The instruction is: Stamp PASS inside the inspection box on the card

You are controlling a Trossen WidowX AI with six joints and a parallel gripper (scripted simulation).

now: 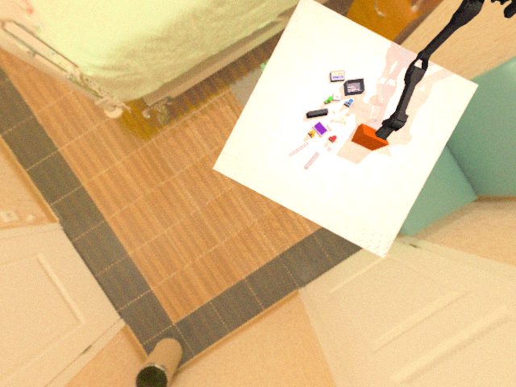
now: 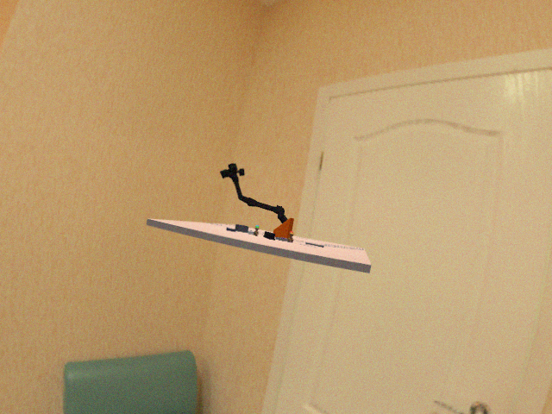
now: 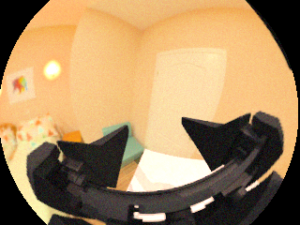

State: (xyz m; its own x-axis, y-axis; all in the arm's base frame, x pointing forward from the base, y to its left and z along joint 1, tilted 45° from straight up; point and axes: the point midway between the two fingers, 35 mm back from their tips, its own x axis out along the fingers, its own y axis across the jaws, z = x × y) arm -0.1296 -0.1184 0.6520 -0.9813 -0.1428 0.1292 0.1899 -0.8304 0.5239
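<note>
My gripper (image 2: 232, 170) (image 3: 155, 123) is open, with nothing between its fingers. It is raised high above the white bench and away from the small items; in the top view it is partly cut off at the top right. Small stamp-like pieces stand on the bench: green (image 1: 328, 100), blue (image 1: 348, 102), yellow-orange (image 1: 311, 134) and red (image 1: 332, 139). Which one is the PASS stamp cannot be read. A purple pad (image 1: 320, 128) lies between the yellow-orange and red ones. A small dark-edged card-like item (image 1: 337, 76) has blue and orange marks; an inspection box cannot be made out.
An open black tray (image 1: 354, 86) is beside the card-like item. A black block (image 1: 317, 113) lies near the purple pad. An orange wedge (image 1: 368, 137) (image 2: 284, 229) stands by the arm's base. Two pale pink strips (image 1: 298, 148) (image 1: 311, 160) lie on the white bench (image 1: 350, 200).
</note>
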